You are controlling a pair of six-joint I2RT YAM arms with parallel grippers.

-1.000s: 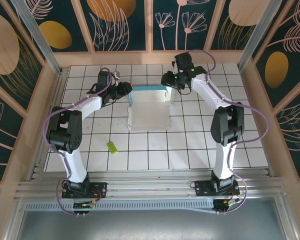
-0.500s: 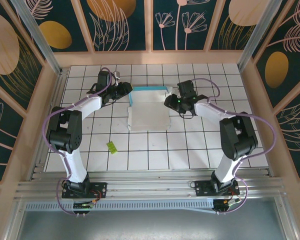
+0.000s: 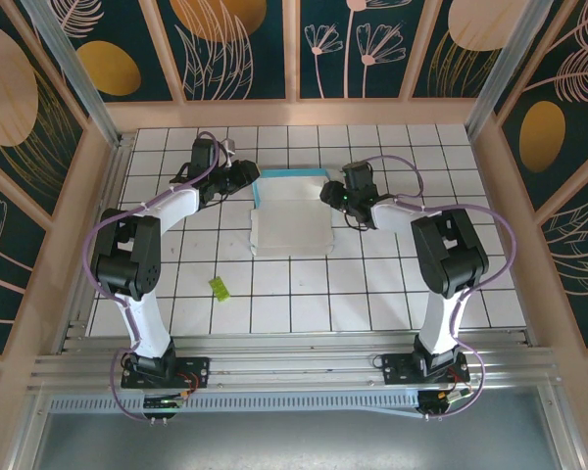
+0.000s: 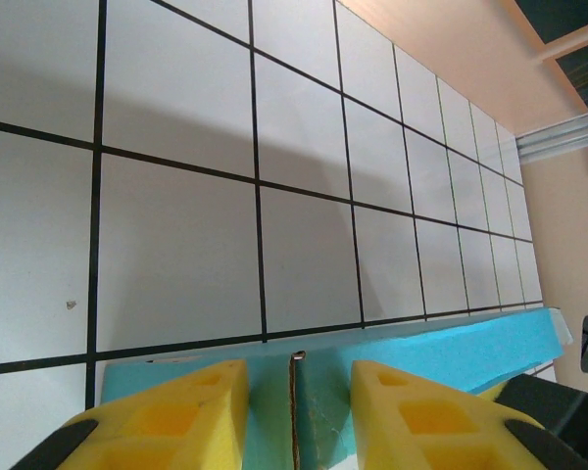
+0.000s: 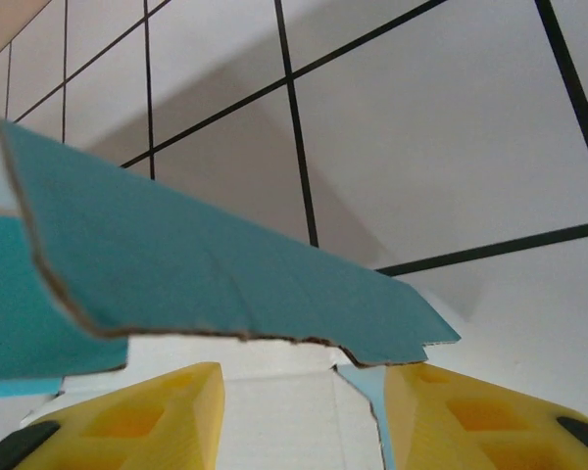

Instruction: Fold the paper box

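At the near edge of the white tiled counter (image 3: pixel 372 294) the two arms rise from their bases. A little further in, left of centre, a small yellow-green scrap (image 3: pixel 218 286) lies on a tile, well apart from everything else. Beyond it, about mid-counter, sits the paper box (image 3: pixel 289 227), its pale inside facing up. The wide panel lies flat on the tiles and a teal wall stands along the far edge. The right claw (image 3: pixel 331 193) is at the box's right side, near the far-right corner. In the right wrist view this claw (image 5: pixel 304 397) is released, its yellow fingers (image 5: pixel 147 416) wide apart with the box's white inside between them. A tilted teal flap of the box (image 5: pixel 176 264) with a ragged card edge crosses just above them, and nothing is pinched. The left claw (image 3: pixel 251 178) is at the box's far-left corner. In the left wrist view its yellow fingers (image 4: pixel 167 416) stand either side of an upright card edge, and the teal wall (image 4: pixel 441 343) runs off to the right along the tiles. Whether this claw (image 4: pixel 299 397) presses the card or merely straddles it, I cannot tell. Past the last tiles, a wooden frame (image 3: pixel 294 113) closes the far side.
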